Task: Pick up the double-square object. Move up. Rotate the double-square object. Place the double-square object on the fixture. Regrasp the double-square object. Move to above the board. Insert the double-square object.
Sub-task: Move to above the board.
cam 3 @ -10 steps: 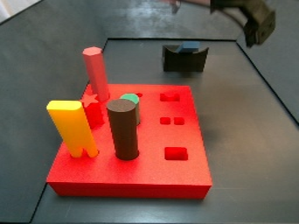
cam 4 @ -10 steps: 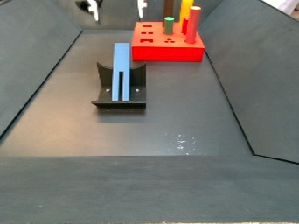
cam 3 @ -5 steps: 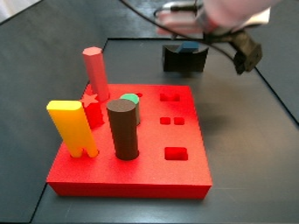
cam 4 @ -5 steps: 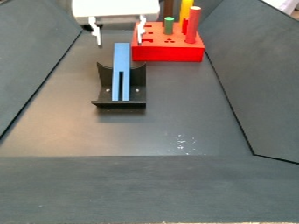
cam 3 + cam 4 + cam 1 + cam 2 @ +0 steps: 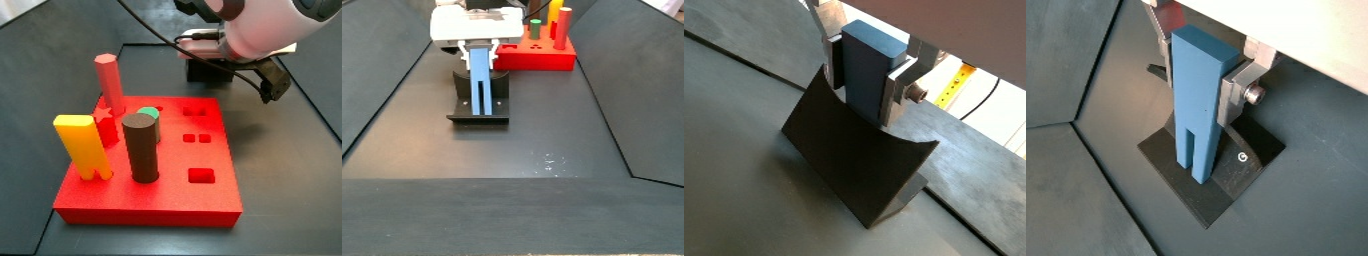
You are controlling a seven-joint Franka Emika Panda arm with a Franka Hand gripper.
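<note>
While we regrasp the double-square object [image 5: 1200,105], which lies on the fixture [image 5: 1227,172] near the far edge of the tabletop, just beside the board [image 5: 540,55], we should square the gripper [image 5: 1207,70] on its solid end before squeezing. Its plates flank that end closely; we cannot tell whether they already clamp it.
</note>
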